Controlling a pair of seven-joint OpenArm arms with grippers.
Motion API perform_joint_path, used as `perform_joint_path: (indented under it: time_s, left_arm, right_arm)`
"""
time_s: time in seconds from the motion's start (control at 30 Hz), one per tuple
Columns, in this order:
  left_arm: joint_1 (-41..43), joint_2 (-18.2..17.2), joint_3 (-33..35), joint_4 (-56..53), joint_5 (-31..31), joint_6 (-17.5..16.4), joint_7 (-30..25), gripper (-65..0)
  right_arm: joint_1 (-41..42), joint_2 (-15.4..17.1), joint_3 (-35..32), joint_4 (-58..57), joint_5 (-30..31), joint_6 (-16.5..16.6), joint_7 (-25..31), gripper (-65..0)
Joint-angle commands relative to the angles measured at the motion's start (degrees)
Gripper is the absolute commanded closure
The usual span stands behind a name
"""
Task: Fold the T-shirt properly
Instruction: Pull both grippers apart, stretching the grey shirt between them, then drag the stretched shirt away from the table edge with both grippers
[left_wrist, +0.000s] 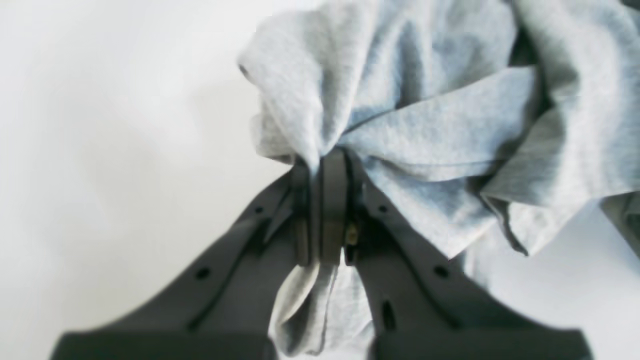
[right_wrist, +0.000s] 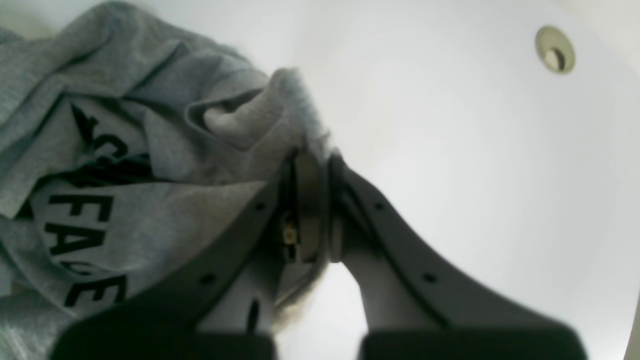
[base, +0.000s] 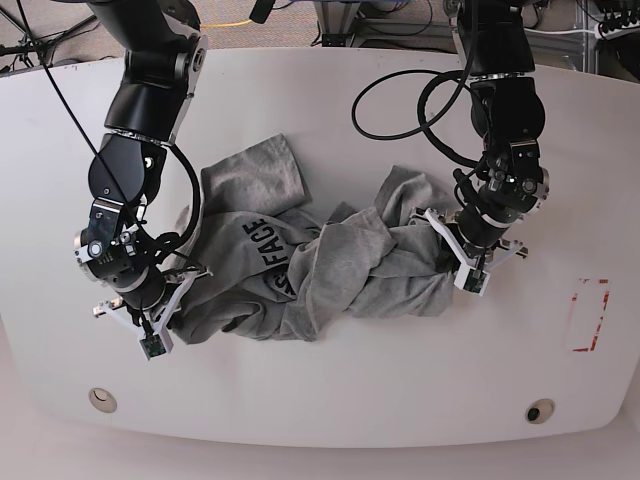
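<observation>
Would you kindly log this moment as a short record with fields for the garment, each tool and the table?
garment: T-shirt, grey, crumpled and twisted in a heap, not yet folded
print: black "FACE" lettering facing up
left tool: shut on T-shirt, pinching bunched fabric at one end
right tool: shut on T-shirt at the opposite end
table: white, T-shirt resting on it

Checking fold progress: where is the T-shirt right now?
In the base view the T-shirt lies crumpled mid-table, stretched between the right gripper and left gripper, each shut on an end.
</observation>
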Motion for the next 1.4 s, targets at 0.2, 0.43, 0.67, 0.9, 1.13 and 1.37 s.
perform_joint_path:
  time_s: [0.2,0.43,0.67,0.9,1.13,1.37]
  left_arm:
    - [-5.84,-3.84,-0.23,11.14,-0.57,0.35,6.45,-0.3]
    - [-13.66,-7.18,-0.41,13.69,-0.57,0.35,12.34,-0.3]
    - [-19.99,-9.99,-0.41,13.69,-0.57,0.35,14.53,-0.4]
    - [-18.41,-11.31,-0.50,13.60,-0.57,0.26,14.62,-0.4]
    - [-9.62,-11.49,-2.52,13.69,-0.57,0.26,14.62,-0.4]
    - [-0.83,-11.49,-6.21,13.69,-0.31,-6.16,14.62,-0.4]
  right_arm:
    - [9.82,3.33,-0.17,0.98,0.17,-0.46,1.72,0.0]
    - [16.68,5.53,-0.17,0.89,0.17,-0.46,1.54,0.0]
    - [22.04,7.99,0.10,2.39,0.61,-0.19,-3.47,0.0]
    - [18.09,7.99,0.36,5.37,0.52,-0.19,-3.73,0.0]
    - [7.62,7.11,4.32,8.54,0.61,-0.19,-3.56,0.0]
    - [-2.66,3.60,9.94,8.28,0.61,-0.19,-1.53,0.0]
